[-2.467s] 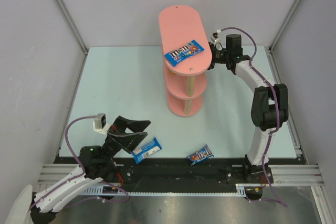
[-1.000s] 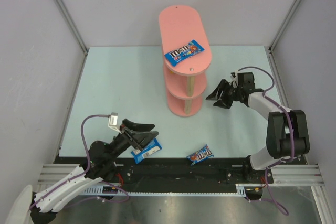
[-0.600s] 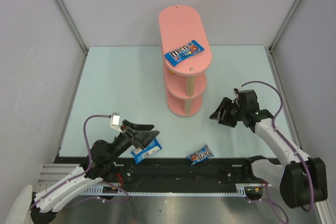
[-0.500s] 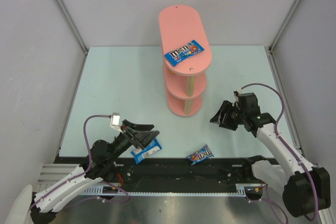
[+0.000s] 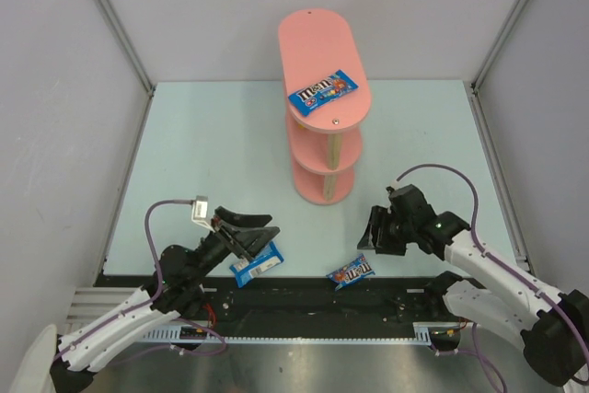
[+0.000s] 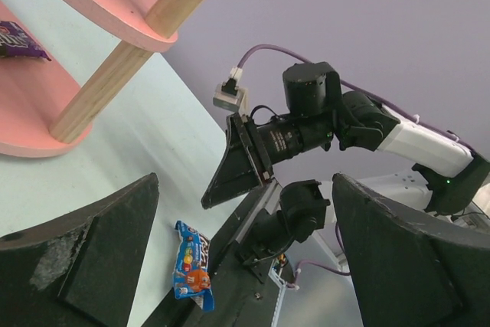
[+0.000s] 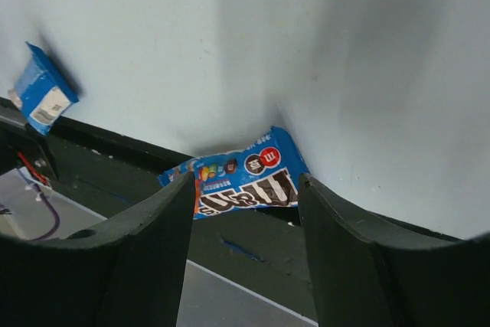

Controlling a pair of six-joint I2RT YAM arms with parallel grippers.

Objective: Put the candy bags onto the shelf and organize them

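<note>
The pink shelf (image 5: 324,126) stands at mid-table with one blue candy bag (image 5: 322,91) on its top board. A purple bag (image 6: 17,39) lies on a lower board (image 6: 46,112). Two more blue bags lie at the table's near edge. My left gripper (image 5: 260,232) hovers open over the left one (image 5: 253,270), holding nothing. My right gripper (image 5: 372,236) is open just above and right of the middle one (image 5: 351,271). In the right wrist view that bag (image 7: 245,174) lies flat between and beyond my fingers (image 7: 142,266), untouched.
A black rail (image 5: 304,296) runs along the near table edge, and both near bags overhang it. Grey walls with metal posts (image 5: 115,25) close in the left, back and right. The right arm's gripper (image 6: 241,162) shows in the left wrist view.
My right arm has swung from beside the shelf down toward the near edge, ending over the middle blue bag. The left arm has come down a little.
</note>
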